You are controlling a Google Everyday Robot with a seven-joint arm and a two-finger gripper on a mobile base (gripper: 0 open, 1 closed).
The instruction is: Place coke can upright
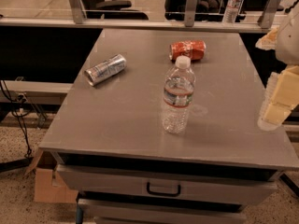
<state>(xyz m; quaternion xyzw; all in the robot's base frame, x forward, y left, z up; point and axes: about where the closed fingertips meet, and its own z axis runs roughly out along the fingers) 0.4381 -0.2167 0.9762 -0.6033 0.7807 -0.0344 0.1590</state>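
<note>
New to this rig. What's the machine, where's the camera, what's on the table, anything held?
One camera view, looking down at a grey table from its front. The machine is a mobile robot with one arm; the pale blocky shape at the right edge is its gripper, away from all three items, so none is held. On the table: a coke can lying on its side at the back, a silver-and-blue can on its side to the left, a water bottle upright in the middle.

On the table (117,125), coke can (187,50) lies behind water bottle (177,97) (second can (105,69) far left); gripper (276,108) at right edge
</note>
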